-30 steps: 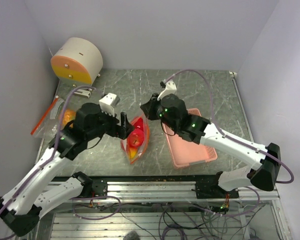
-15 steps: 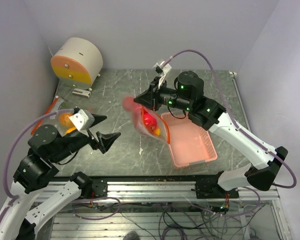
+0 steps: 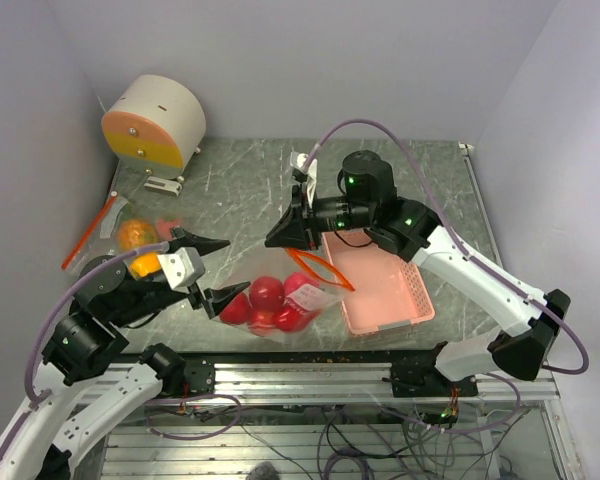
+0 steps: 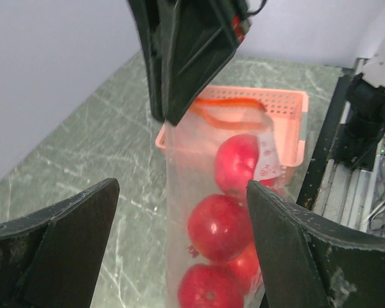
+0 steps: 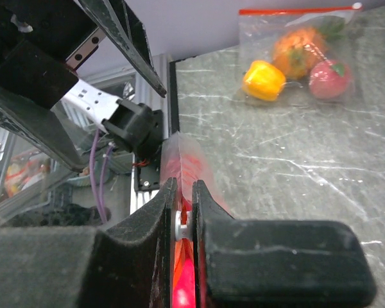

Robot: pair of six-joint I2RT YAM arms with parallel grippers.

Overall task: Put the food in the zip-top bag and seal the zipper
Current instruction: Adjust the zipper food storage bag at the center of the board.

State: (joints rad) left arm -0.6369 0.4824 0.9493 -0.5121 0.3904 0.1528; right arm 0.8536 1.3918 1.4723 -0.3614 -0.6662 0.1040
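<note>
Our right gripper (image 3: 283, 234) pinching the bag (image 3: 280, 298) by its rim, bag now hanging above the counter (image 3: 250, 180), our left gripper (image 3: 221, 269) wide open.

Top camera looks steeply down from behind both arms over the whole counter (image 3: 250, 185). Each wrist camera sits close behind its own gripper, facing the other arm: left gripper (image 4: 183, 186), right gripper (image 5: 183, 186). All three views show the zip-top bag (image 3: 280, 300).

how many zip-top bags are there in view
2. The apple bag, pinched at its top by the right hand, is near the front edge of the table. The second bag, holding other food, lies by the left edge.
</note>
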